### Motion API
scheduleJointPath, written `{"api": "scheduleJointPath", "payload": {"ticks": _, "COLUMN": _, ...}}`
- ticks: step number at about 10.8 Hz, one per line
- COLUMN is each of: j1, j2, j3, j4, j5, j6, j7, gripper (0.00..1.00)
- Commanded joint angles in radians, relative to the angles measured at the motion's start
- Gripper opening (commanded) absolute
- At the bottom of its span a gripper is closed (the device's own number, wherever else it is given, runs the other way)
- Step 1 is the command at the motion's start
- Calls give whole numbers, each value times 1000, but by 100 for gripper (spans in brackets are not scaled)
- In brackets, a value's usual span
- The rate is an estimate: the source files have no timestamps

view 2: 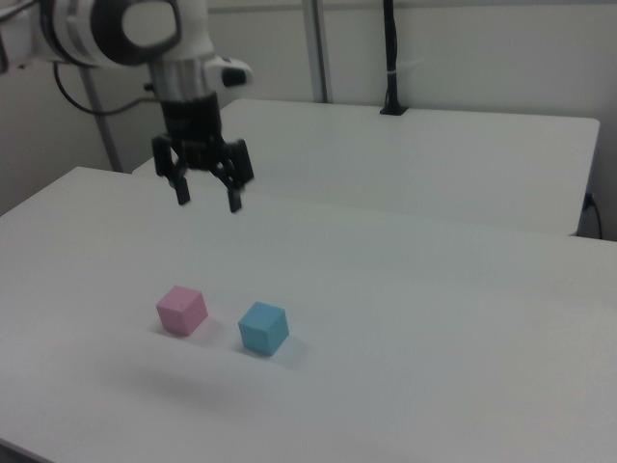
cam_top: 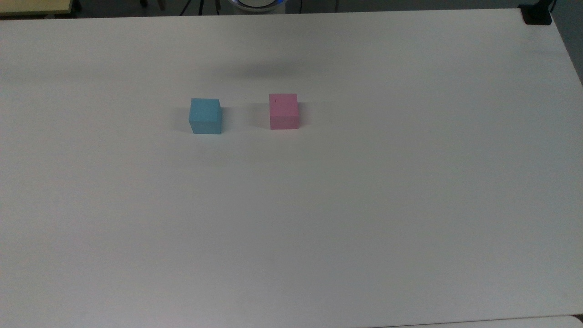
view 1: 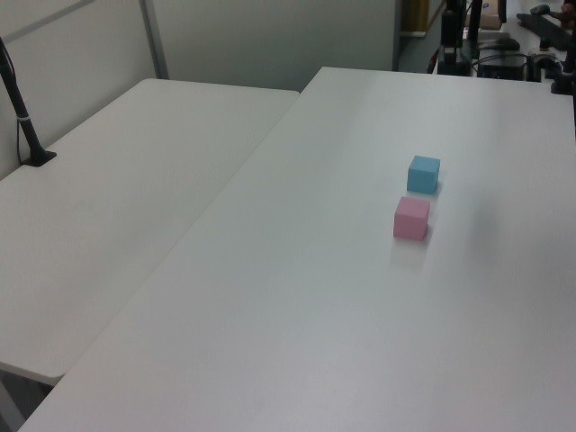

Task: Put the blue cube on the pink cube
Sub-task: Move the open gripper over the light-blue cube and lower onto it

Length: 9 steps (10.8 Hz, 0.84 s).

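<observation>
Resting apart: one blue cube, one pink cube; fingers spread, empty.

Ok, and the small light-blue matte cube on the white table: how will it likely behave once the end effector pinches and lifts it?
The small light-blue matte cube has flat, plain faces, so the open end effector should seat squarely and it shouldn't roll. Its matte surface probably resists slipping. It looks foam-like, so likely light, perhaps slightly squashy; its weight can't be confirmed.

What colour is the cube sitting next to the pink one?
Light blue. The blue cube shows best in the top view, apart from the pink cube.
</observation>
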State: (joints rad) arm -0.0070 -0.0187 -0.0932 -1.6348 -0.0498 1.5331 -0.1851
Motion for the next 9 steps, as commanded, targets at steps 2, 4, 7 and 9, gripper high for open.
{"api": "scheduleJointPath", "payload": {"ticks": 2, "j1": -54, "j2": -4, "j3": -11, "j4": -265, "j5": 36, "j6": 311, "j7": -88, "gripper": 100}}
{"api": "scheduleJointPath", "payload": {"ticks": 4, "j1": -51, "j2": 19, "j3": -11, "j4": -364, "j5": 39, "j6": 437, "j7": -71, "gripper": 100}}
{"api": "scheduleJointPath", "payload": {"ticks": 7, "j1": -39, "j2": 75, "j3": -10, "j4": -436, "j5": 47, "j6": 586, "j7": -68, "gripper": 100}}
{"api": "scheduleJointPath", "payload": {"ticks": 9, "j1": -27, "j2": 121, "j3": -7, "j4": -479, "j5": 56, "j6": 755, "j7": -18, "gripper": 100}}
